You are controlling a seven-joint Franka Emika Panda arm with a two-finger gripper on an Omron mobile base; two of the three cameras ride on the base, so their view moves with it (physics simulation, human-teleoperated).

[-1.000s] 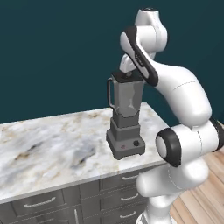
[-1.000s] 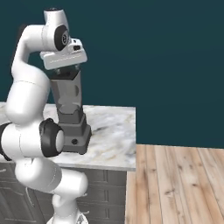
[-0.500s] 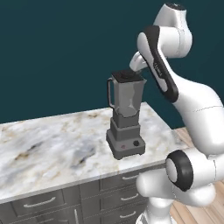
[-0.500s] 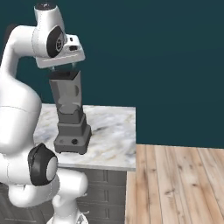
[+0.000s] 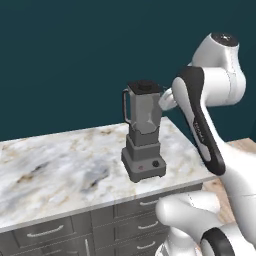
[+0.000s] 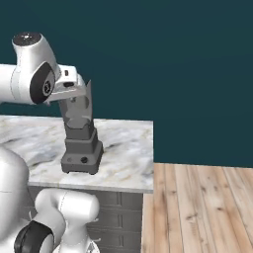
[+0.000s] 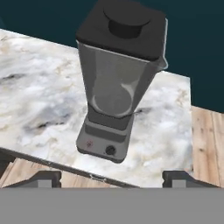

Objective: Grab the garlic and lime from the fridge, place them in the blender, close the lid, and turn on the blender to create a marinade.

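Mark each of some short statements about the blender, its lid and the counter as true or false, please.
1. The lid sits on top of the blender jar. True.
2. The blender lies tipped over on its side. False: it stands upright on the marble counter.
3. The blender base shows a round knob and a small red button. True.
4. The end effector is clamped around the jar. False: its fingertips stand wide apart, short of the blender, holding nothing.
5. The floor beside the counter is tiled in white. False: it is a wooden floor.
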